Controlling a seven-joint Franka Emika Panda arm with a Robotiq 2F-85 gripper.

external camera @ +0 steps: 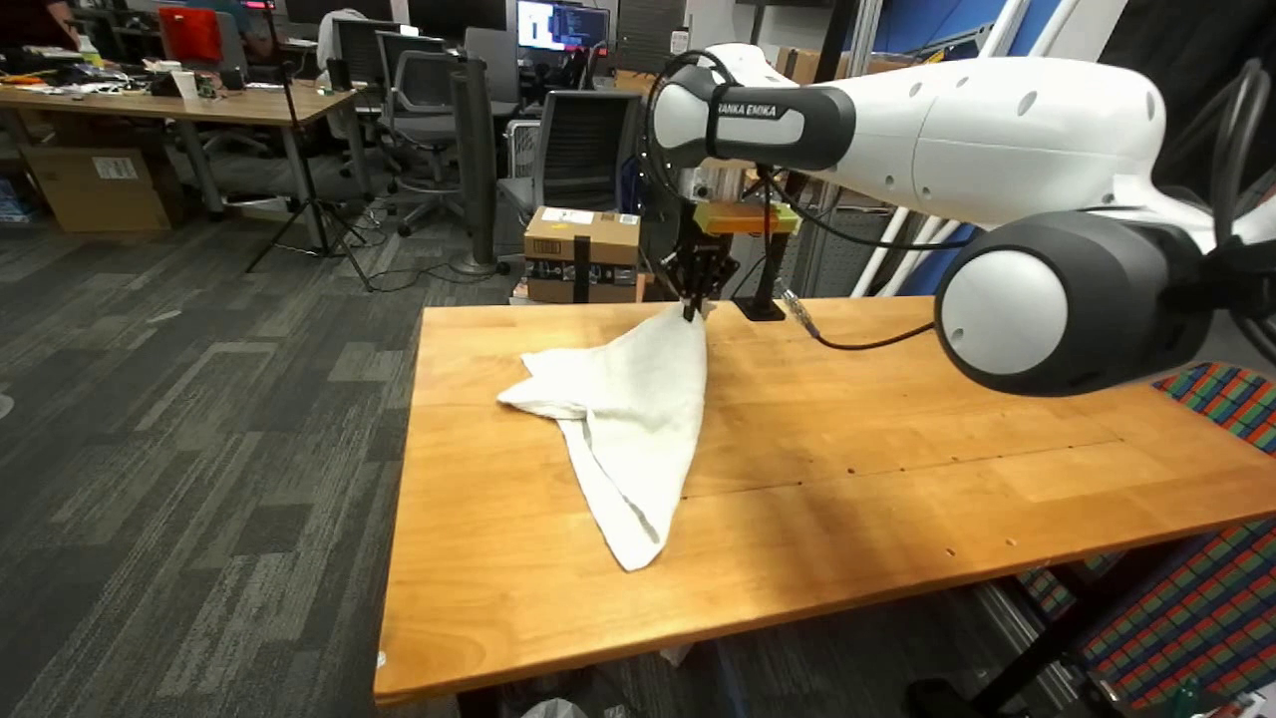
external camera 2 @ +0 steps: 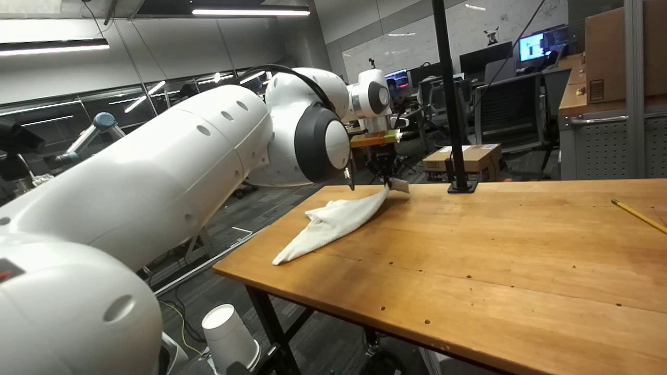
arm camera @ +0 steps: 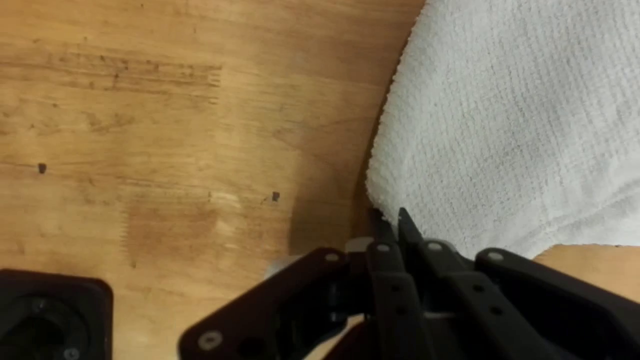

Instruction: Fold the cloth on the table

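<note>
A: Where's the ribbed white cloth seen?
B: Laid on the wooden table, partly folded over, w/ one end held up off it.
A: Jaws?
B: Nearly tog., w/ that end pinched btwn.
A: Nearby?
B: Blk post is mounted nr the jaws; yellow pencil is seen well apart from the cloth, in an exterior view.

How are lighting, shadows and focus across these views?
Wrist view: white cloth sharp, Robotiq gripper looks softer, dark shadow beside the cloth's edge; in an exterior view, a ceiling strip light burns out white; in an exterior view, wooden table carries a soft shadow.
</note>
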